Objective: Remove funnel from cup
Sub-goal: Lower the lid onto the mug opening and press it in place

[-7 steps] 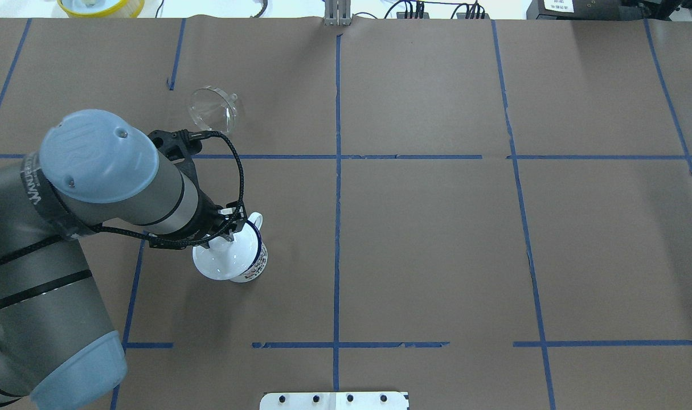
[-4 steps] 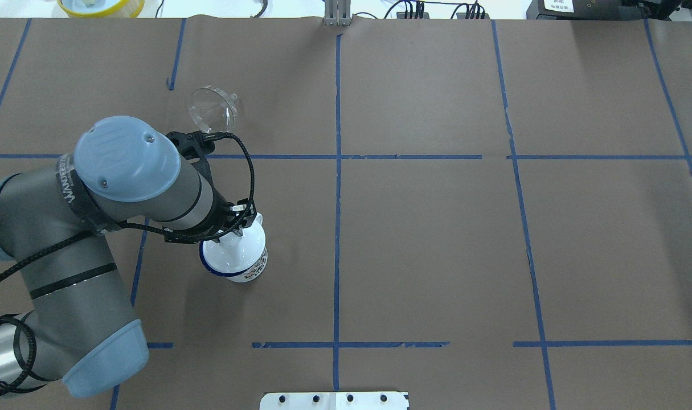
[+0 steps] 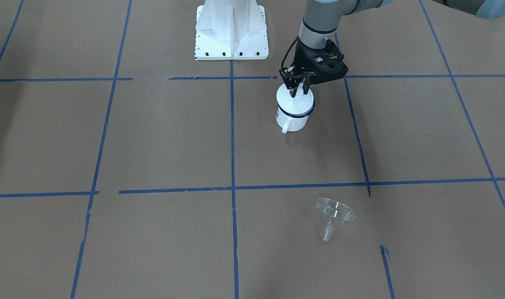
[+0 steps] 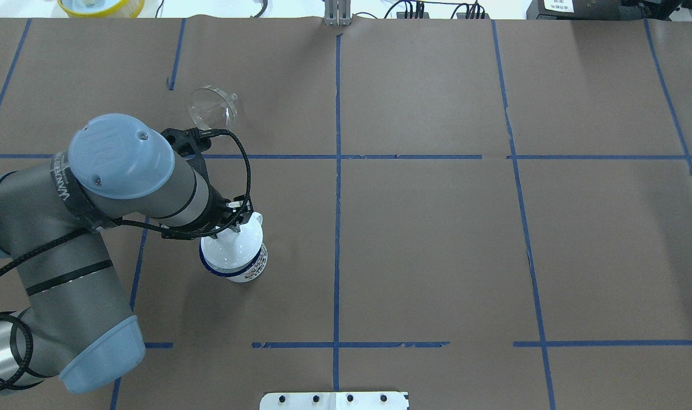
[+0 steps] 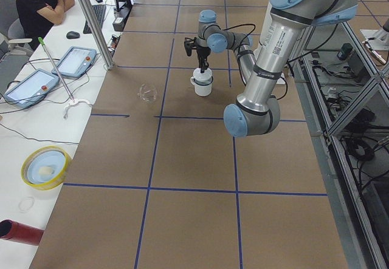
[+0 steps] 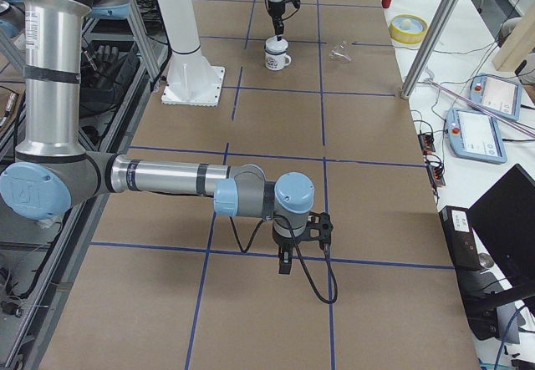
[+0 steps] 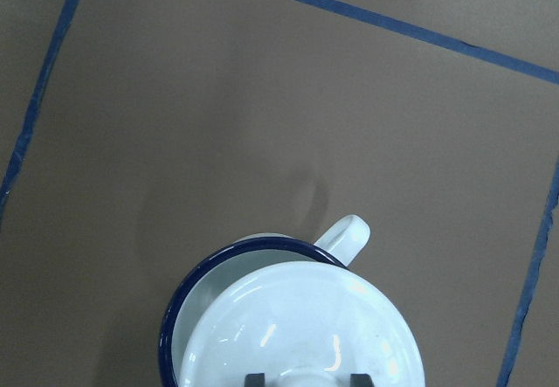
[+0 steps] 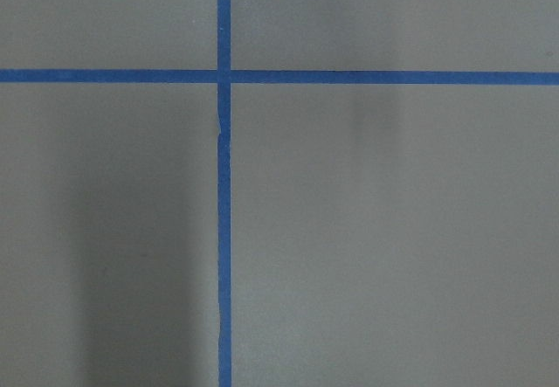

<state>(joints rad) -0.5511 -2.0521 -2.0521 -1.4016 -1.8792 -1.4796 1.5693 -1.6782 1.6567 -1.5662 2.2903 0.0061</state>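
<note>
The clear funnel (image 4: 212,108) lies on its side on the brown table, apart from the cup; it also shows in the front view (image 3: 334,215). The cup (image 3: 294,118), a white mug with a dark blue rim (image 7: 188,291), stands upright with its handle (image 7: 345,232) pointing away from the robot. A white round knobbed lid (image 7: 301,326) sits over its mouth, slightly off centre. My left gripper (image 3: 298,89) is directly above the cup, shut on the lid's knob. My right gripper (image 6: 285,263) hangs low over bare table far off; I cannot tell its state.
The robot's white base plate (image 3: 231,50) is just behind the cup. A yellow-rimmed dish (image 4: 101,5) sits beyond the table's far edge. Blue tape lines cross the brown paper. A person and tablets are at the side bench (image 5: 36,81).
My left gripper has lowered the white lid a little over the cup's mouth. The funnel has not moved.
</note>
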